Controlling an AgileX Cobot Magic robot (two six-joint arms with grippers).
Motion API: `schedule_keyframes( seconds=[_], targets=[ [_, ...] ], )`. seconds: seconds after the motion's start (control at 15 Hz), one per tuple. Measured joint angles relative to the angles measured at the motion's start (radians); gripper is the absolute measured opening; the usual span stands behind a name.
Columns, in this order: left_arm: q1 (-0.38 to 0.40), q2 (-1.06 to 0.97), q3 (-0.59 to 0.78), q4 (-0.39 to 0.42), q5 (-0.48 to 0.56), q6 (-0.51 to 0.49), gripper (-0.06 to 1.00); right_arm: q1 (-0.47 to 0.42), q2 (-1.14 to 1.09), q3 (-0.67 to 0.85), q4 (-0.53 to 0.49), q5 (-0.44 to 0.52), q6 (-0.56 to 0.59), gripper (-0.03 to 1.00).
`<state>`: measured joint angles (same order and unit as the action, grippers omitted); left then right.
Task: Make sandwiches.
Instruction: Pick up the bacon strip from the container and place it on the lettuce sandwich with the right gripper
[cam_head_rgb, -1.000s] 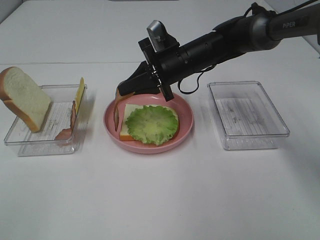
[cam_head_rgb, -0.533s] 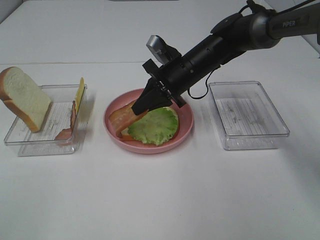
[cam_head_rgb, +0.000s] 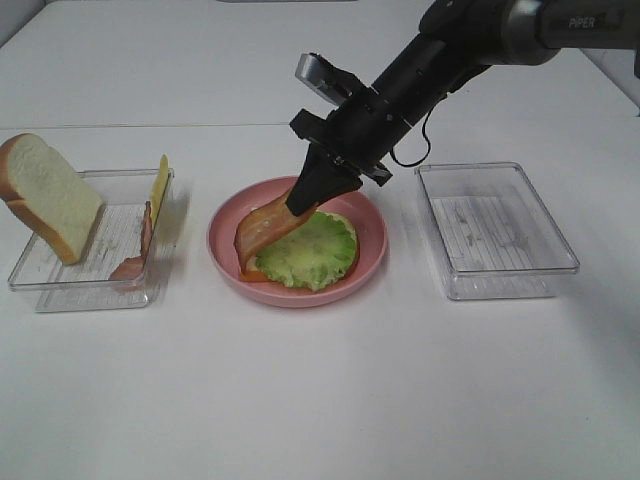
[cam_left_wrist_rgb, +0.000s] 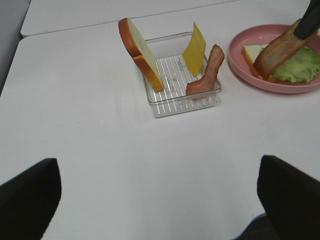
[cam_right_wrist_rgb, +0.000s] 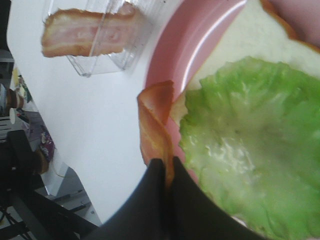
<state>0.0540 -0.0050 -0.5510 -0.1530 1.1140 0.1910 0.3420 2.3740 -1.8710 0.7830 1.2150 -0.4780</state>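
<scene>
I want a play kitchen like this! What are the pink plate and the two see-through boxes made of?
The round pink plate looks like smooth, glossy plastic: a bright streak shines on its rim. The two clear rectangular trays look like hard transparent plastic: the table shows through thin walls. Glass is possible.

The word "PIPER" (cam_head_rgb: 590, 22) stands in white capitals on the grey upper link of the right arm (cam_head_rgb: 520, 42), above the far right corner of the tabletop (cam_head_rgb: 320, 400), as the exterior high view shows it. Faint grey marks on the floors of the right tray (cam_head_rgb: 497, 232) and the left tray (cam_head_rgb: 118, 235) are too blurred to read.
</scene>
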Motion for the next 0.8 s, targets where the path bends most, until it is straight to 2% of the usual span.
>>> schedule_keyframes(
  seconds=[0.2,0.4,0.8],
  targets=[
    [0.000,0.000,0.000,0.000,0.000,0.000,0.99,0.000,0.000,0.000,-0.097,0.000,0.019,0.02],
    [0.000,0.000,0.000,0.000,0.000,0.000,0.99,0.000,0.000,0.000,-0.147,0.000,0.038,0.02],
    [0.000,0.000,0.000,0.000,0.000,0.000,0.99,0.000,0.000,0.000,-0.153,-0.003,0.056,0.02]
  ],
)
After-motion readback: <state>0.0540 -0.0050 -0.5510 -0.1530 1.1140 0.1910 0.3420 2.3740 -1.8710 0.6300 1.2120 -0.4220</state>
